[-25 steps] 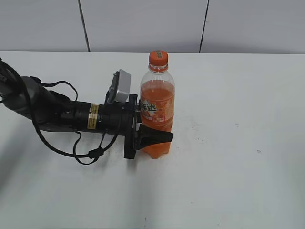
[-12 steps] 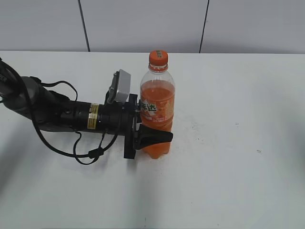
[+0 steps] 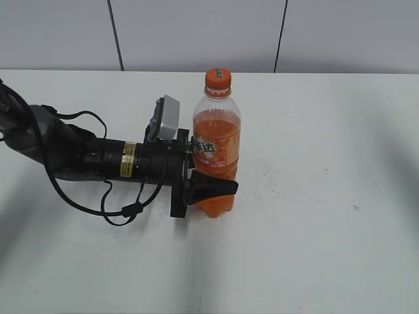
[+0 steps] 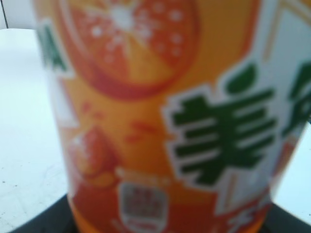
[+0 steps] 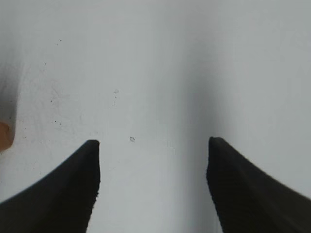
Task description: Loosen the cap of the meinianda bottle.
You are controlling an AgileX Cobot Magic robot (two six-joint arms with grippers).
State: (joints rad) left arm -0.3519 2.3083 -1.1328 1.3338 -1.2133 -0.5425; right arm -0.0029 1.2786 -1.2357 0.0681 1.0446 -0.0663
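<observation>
The meinianda bottle (image 3: 217, 147) stands upright near the middle of the white table, its orange cap (image 3: 218, 79) on top. My left gripper (image 3: 211, 188) reaches in level from the left and is shut on the bottle's lower body; one black finger crosses the front. In the left wrist view the blurred orange label (image 4: 160, 111) fills the frame. My right gripper (image 5: 153, 145) is open and empty above bare white table; it does not show in the exterior view. A sliver of orange sits at the left edge of the right wrist view (image 5: 4, 136).
The white table (image 3: 327, 196) spreads around the bottle. The left arm and its looping cables (image 3: 98, 163) lie across the table's left half. A grey panelled wall (image 3: 196, 33) runs behind the far edge.
</observation>
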